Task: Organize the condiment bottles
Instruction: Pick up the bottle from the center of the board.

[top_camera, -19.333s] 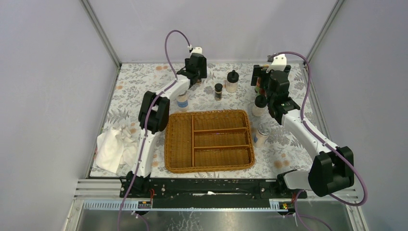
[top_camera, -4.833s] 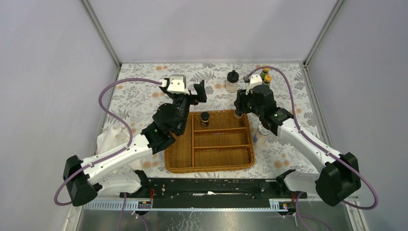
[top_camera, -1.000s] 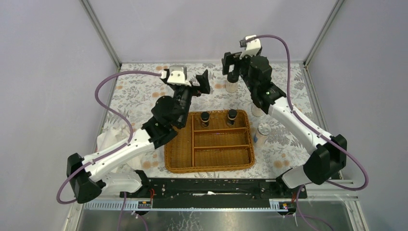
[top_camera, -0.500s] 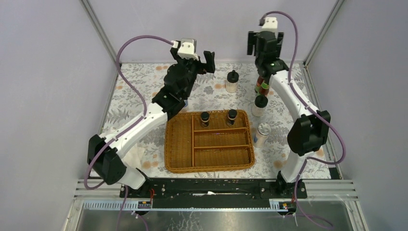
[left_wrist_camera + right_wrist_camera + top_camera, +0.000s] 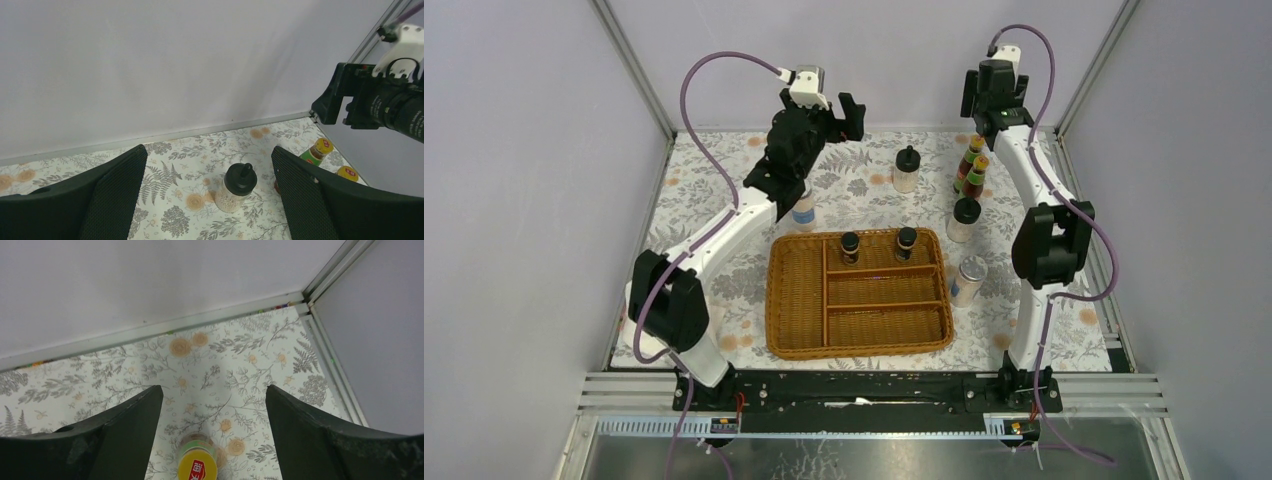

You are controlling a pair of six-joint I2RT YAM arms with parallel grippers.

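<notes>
Two dark black-capped jars [image 5: 850, 246] [image 5: 906, 242] stand in the back compartments of the wicker basket [image 5: 796, 300]. On the table stand two cream jars [image 5: 907, 170] [image 5: 964, 219], two yellow-capped bottles [image 5: 975, 150] [image 5: 973, 178] and two silver-lidded shakers [image 5: 967, 280] [image 5: 803, 210]. The second shaker is partly behind the left arm. My left gripper [image 5: 852, 112] [image 5: 208, 150] hangs open high up, with the back cream jar [image 5: 237, 187] ahead of it and below. My right gripper [image 5: 992, 105] [image 5: 214, 390] is open above a yellow-capped bottle [image 5: 197, 466], which sits low between its fingers, untouched.
The back wall and metal frame rail [image 5: 165, 330] run close behind both grippers. The right corner post [image 5: 325, 275] stands just right of the right gripper. The floral cloth [image 5: 724, 190] covers the table round the basket.
Both arms have stretched back toward the wall. The right gripper swung right, from above the back cream jar to over the yellow-capped bottles. The bottles have not moved.
</notes>
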